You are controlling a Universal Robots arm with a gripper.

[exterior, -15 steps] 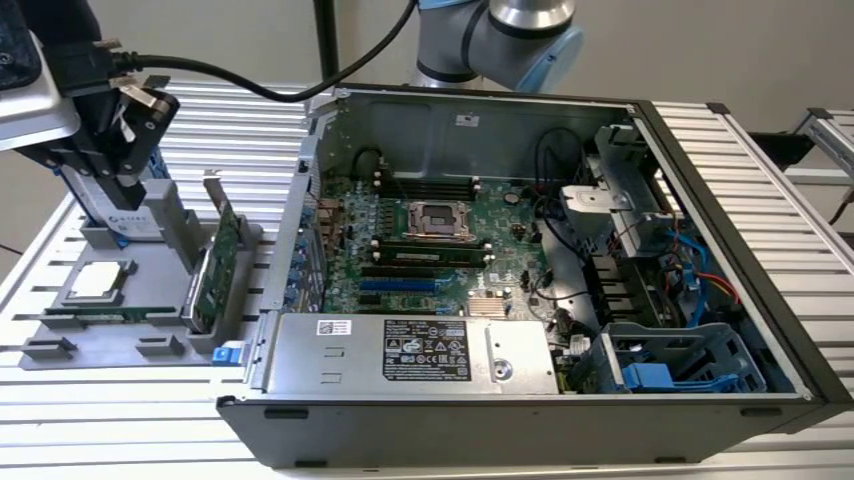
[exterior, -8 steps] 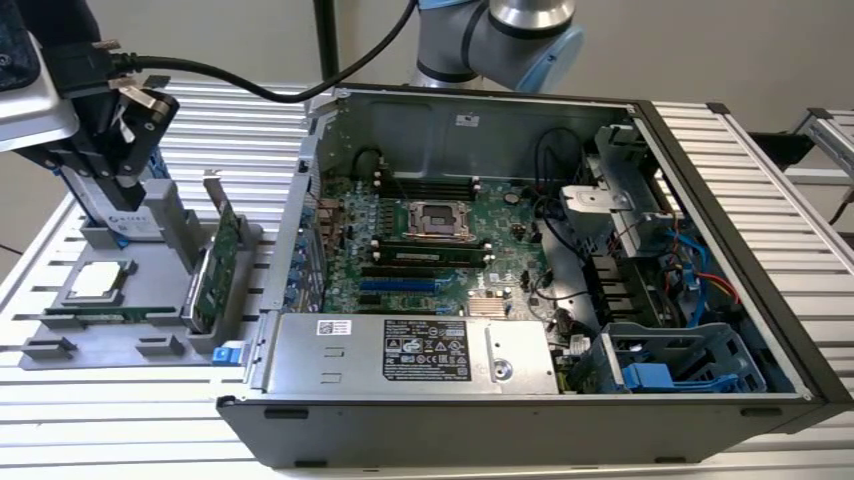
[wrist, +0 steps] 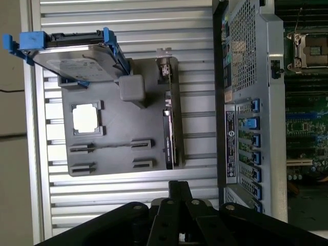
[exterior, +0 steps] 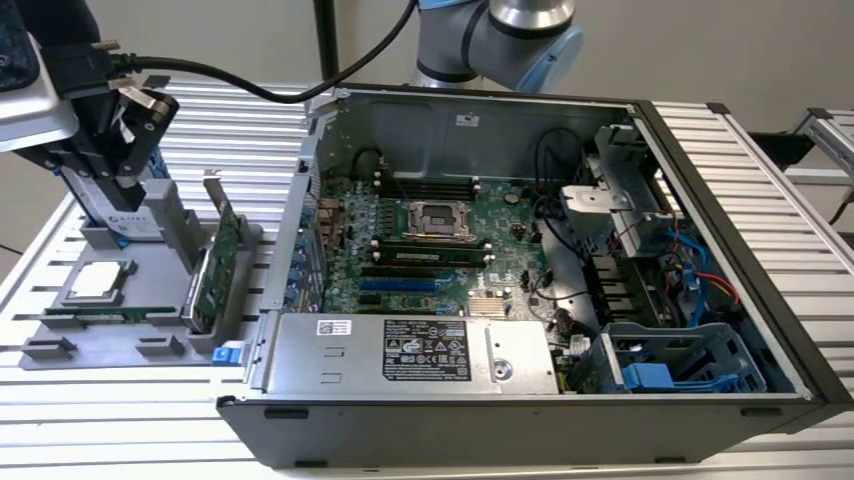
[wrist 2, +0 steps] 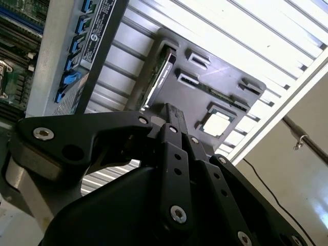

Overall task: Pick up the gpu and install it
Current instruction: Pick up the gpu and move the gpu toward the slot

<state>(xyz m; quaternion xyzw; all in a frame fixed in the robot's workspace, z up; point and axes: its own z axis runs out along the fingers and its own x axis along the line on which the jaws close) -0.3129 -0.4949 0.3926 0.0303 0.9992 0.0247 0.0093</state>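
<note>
Item: gpu (wrist: 170, 128), standing on edge in the gray holder tray (wrist: 118, 134) on the slatted tabletop (wrist: 128, 31), just beside the open computer case (exterior: 534, 425). I judge it light, stiff and fragile; best taken by the bare upper board edge. Gripper (exterior: 130, 195) above the tray: fingers (wrist: 175, 190) partly open, holding nothing.

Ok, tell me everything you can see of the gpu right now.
The gpu is a flat green circuit card standing on its long edge in a slot of the grey fixture tray, on the exterior view's left of the computer case. Its long silver end bracket points up. The first wrist view shows a dark cooler on one face. Only the tray touches it; the end effector is apart from it.
</note>
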